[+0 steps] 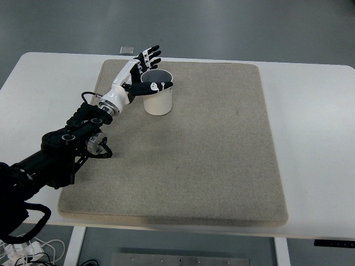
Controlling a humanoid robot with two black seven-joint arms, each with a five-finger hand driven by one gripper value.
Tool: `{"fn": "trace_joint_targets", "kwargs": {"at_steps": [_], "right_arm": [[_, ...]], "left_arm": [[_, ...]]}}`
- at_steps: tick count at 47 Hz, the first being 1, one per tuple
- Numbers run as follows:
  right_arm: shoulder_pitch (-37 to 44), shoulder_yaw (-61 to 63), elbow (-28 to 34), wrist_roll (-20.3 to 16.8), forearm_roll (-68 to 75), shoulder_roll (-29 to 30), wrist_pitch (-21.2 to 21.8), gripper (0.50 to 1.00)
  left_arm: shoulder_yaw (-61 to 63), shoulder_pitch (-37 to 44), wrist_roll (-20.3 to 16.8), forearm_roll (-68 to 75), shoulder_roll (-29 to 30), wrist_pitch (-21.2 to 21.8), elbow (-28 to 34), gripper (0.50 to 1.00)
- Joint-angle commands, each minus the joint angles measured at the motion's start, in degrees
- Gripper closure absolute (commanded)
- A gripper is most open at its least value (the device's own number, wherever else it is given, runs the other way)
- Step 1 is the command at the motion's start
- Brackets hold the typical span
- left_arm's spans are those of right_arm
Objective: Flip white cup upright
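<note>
The cup (158, 98) is standing upright, mouth up, on the far left part of the mat (222, 155), its dark inside showing from above. Starting at the left edge, my left arm (61, 152) is coming in from the lower left corner, black and jointed, and reaching diagonally up across the table (316, 138) and over the mat's near-left area. Cables are hanging beside it near the bottom left corner, below the table edge. Further along, the white forearm section is leading into my left hand (138, 75), which is sitting just beside the cup on its left and far side. My fingers (150, 55) are spreading out, pointing away toward the far edge of the mat, and they are gripping nothing. My thumb (158, 86) is stretching out to the right, lying across the cup's rim; I cannot tell whether it is touching the rim or just hovering over it. To the left of my fingers, a small grey flat item (127, 50) is lying at the table's far edge. To the right of the cup, the mat is running on, grey and flat, toward the white table surface at the right side.
</note>
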Motion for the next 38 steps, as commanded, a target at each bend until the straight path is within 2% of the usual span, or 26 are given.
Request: {"fn": "trace_joint_targets", "kwargs": {"at_steps": [1, 17, 25, 38], "right_arm": [[0.0, 0.0, -0.03, 0.05, 0.0, 0.0, 0.0, 0.548], [0.0, 0.0, -0.03, 0.05, 0.0, 0.0, 0.0, 0.548], [0.0, 0.0, -0.03, 0.05, 0.0, 0.0, 0.0, 0.548], [0.0, 0.09, -0.03, 0.05, 0.0, 0.0, 0.0, 0.548]], "left_arm": [[0.01, -1.02, 0.0, -0.16, 0.18, -0.72, -0.23, 0.504], [0.01, -7.0, 0.0, -9.21, 0.27, -2.04, -0.32, 0.504], [0.1, -10.17, 0.0, -21.24, 0.8, -2.04, 1.61, 0.504], [0.1, -10.7, 0.0, -31.8, 0.8, -2.39, 6.18, 0.504]]}}
